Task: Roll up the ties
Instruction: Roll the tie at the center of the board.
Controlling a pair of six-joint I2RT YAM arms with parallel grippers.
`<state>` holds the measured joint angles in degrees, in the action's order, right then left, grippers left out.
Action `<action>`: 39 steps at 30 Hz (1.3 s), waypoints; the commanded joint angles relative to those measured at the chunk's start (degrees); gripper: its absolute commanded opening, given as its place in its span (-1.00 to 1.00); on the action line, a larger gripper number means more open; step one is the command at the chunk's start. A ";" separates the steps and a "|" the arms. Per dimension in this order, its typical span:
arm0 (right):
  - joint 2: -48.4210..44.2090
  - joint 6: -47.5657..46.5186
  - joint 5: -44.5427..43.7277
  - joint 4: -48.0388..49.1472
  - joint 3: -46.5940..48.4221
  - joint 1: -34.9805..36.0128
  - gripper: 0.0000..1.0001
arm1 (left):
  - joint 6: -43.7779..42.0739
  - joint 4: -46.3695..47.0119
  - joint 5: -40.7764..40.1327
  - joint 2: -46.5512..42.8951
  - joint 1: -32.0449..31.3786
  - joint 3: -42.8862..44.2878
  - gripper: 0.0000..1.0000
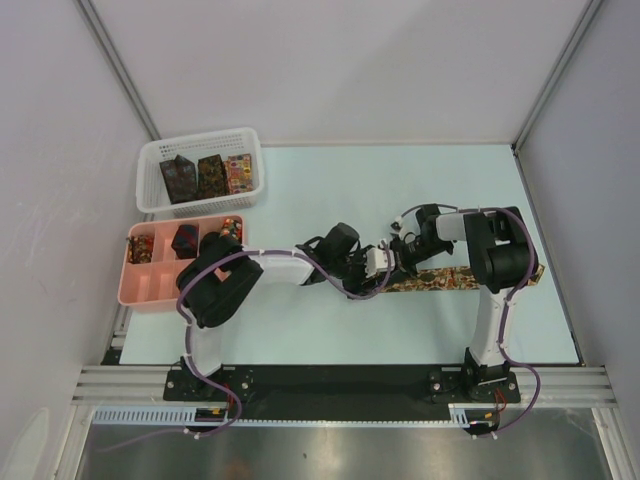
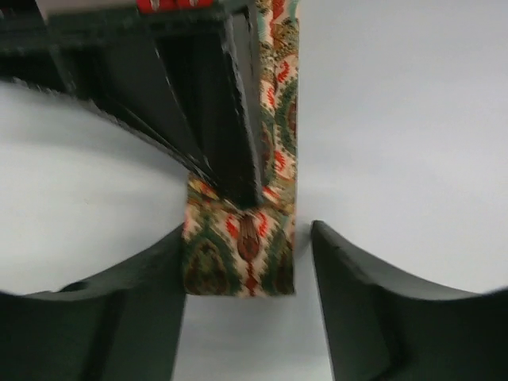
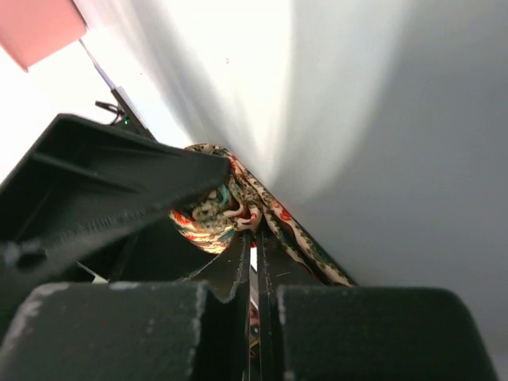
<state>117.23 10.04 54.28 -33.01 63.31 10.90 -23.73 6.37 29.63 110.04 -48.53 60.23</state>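
Observation:
A tie (image 1: 450, 279) with a red, green and cream pattern lies as a strip across the table's right middle. Its left end is curled into a small roll (image 3: 208, 218). My right gripper (image 1: 403, 250) is shut on that end, its fingertips (image 3: 255, 234) pinching the fabric. In the left wrist view the tie's curled end (image 2: 238, 262) lies between my left gripper's fingers (image 2: 373, 302). The left gripper (image 1: 383, 262) is open, with its fingers standing either side of the tie without pressing it. The right gripper's dark fingers (image 2: 230, 119) cover the fabric above.
A white mesh basket (image 1: 150, 190) at the back left holds three folded ties (image 1: 211, 175). A pink compartment tray (image 1: 150, 290) in front of it holds small rolls (image 1: 185, 240); its corner shows in the right wrist view (image 3: 40, 28). Both arms meet mid-table.

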 commanded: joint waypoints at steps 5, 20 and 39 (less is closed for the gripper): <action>4.06 -0.20 -3.92 1.20 0.32 4.13 -1.00 | -9.58 -12.32 -2.65 0.97 -1.05 4.46 -0.48; -1.39 6.75 3.11 7.35 5.25 5.63 -0.33 | -12.84 -29.57 -1.85 -2.38 4.50 8.85 -0.71; -4.90 12.36 8.30 10.77 1.21 6.42 -0.13 | -10.90 -31.77 -4.40 0.79 4.59 12.20 -0.58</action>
<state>117.82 19.66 59.59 -23.97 66.15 17.39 -34.96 -23.77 26.46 110.15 -44.27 71.02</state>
